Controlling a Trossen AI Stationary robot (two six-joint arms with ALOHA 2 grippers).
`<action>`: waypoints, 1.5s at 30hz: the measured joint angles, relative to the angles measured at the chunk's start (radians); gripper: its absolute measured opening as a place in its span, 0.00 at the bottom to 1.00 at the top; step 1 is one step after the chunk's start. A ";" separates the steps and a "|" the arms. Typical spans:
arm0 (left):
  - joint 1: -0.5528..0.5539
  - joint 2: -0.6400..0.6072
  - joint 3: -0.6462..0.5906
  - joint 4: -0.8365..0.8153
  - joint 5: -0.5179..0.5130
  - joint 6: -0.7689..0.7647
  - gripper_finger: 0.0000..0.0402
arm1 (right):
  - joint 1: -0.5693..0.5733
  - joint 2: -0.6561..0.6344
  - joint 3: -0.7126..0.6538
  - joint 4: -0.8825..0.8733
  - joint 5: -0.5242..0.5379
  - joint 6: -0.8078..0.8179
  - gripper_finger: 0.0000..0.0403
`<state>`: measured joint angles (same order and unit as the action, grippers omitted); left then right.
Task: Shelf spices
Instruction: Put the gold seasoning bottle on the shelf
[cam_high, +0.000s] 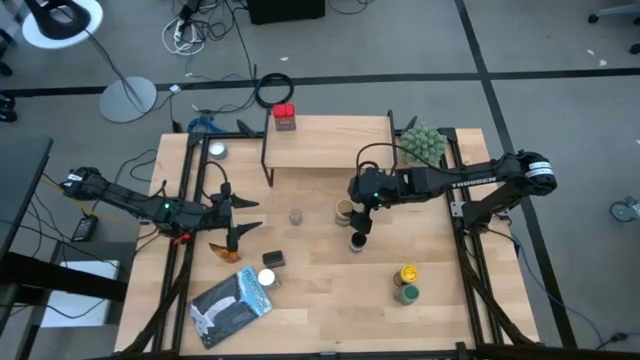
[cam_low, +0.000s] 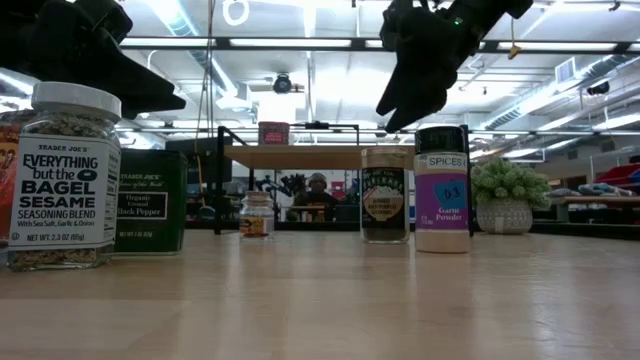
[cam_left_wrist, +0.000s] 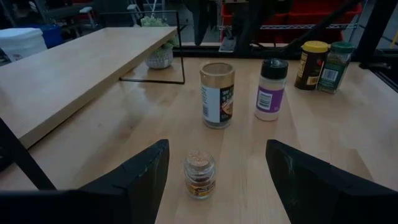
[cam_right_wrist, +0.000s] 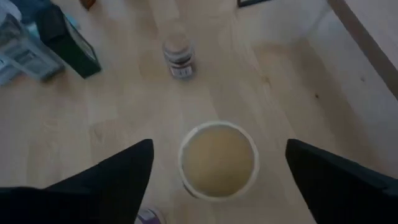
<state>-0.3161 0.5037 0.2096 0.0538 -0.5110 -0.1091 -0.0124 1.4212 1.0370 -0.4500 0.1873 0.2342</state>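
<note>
On the wooden tabletop the left gripper is seen with fingers spread toward a small upright jar, the shelf lies lengthwise behind with a red tin on it, and the right gripper hangs spread above a tan-lidded jar.

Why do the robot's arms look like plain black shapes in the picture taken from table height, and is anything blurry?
Low view: bright ceiling lights behind turn the right gripper into a dark silhouette, while the bagel seasoning jar up close is sharp. Right wrist view: the tan-lidded jar just below the lens looks soft.
</note>
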 joint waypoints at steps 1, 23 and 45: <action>0.000 0.000 0.000 0.000 0.000 0.000 0.68 | 0.001 0.000 0.000 -0.007 0.021 -0.006 0.94; 0.000 0.000 0.002 0.005 0.000 0.000 0.68 | 0.039 0.158 -0.001 0.011 0.063 0.129 0.87; 0.000 0.000 0.002 0.000 0.000 0.000 0.68 | 0.039 0.213 -0.001 0.112 0.055 0.056 0.72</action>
<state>-0.3164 0.5040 0.2111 0.0538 -0.5110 -0.1089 0.0261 1.6341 1.0359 -0.3378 0.2420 0.2898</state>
